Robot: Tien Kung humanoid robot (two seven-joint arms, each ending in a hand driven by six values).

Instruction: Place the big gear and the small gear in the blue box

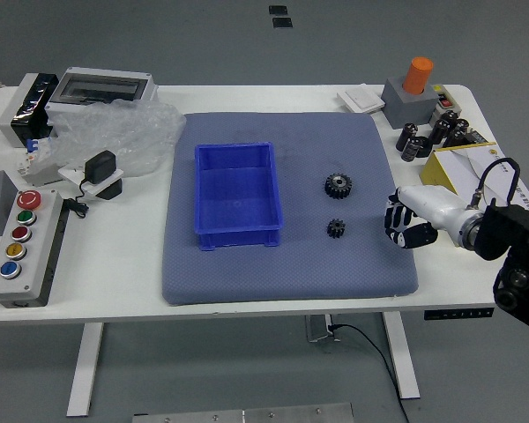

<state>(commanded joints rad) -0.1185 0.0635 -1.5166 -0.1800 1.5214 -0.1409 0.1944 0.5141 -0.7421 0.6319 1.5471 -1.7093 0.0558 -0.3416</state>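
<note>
open mat (301, 198) between — blue box (238, 238), gears (338, 186)

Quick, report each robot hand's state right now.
Right robot hand: closed, fingers curled, holding nothing.
Left robot hand: out of view, so it cannot be told.

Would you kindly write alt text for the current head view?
A big gear and a small gear lie on a blue-grey mat, right of an empty blue box. The robot's right hand, curled and empty, is at the mat's right edge. A button panel stands on the white table's left side.
</note>
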